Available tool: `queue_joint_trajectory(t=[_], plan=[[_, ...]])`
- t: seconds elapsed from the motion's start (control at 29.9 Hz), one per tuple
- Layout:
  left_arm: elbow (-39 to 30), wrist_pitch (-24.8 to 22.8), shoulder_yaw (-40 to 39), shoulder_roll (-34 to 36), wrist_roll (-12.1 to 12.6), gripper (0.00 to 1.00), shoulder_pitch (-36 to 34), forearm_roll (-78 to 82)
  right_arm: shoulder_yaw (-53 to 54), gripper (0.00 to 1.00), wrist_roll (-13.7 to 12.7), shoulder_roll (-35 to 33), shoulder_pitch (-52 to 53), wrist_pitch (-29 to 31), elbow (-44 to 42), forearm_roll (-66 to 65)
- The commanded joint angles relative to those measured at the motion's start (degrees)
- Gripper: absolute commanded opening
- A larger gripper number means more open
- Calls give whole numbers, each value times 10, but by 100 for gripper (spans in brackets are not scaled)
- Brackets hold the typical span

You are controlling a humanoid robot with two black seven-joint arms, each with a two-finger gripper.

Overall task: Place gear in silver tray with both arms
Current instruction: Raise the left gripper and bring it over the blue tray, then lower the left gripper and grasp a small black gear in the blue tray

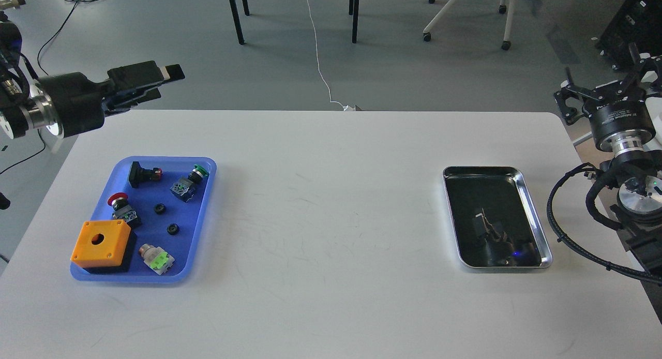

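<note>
The silver tray lies on the right part of the white table; its dark floor holds only reflections. Two small black gear-like rings lie in the blue tray at the left. My left gripper points right above the table's back left edge, well behind the blue tray; it is side-on, so I cannot tell its fingers apart. My right gripper stands beyond the table's right edge, behind and right of the silver tray, claws spread and empty.
The blue tray also holds an orange box with a hole, a red push button, a green-capped switch, a black switch and a green-and-white part. Chair and table legs stand on the floor behind.
</note>
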Motion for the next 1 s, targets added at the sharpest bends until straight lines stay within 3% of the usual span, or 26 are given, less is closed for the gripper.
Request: queue_joint_trajectory(t=[0.0, 0.13, 0.33, 0.7, 0.97], plan=[[-8, 0, 43, -3, -17, 96, -1, 113, 1, 99, 0, 2, 0, 0, 0, 0], [-2, 45, 87, -5, -57, 94, 0, 240, 1, 99, 0, 3, 0, 0, 1, 0], [55, 148, 189, -38, -60, 90, 1, 369, 1, 99, 0, 2, 2, 0, 3, 0], [168, 159, 206, -108, -67, 75, 2, 373, 0, 99, 1, 3, 0, 0, 3, 0], [190, 163, 245, -112, -75, 70, 1, 372, -1, 99, 0, 3, 0, 0, 4, 0]])
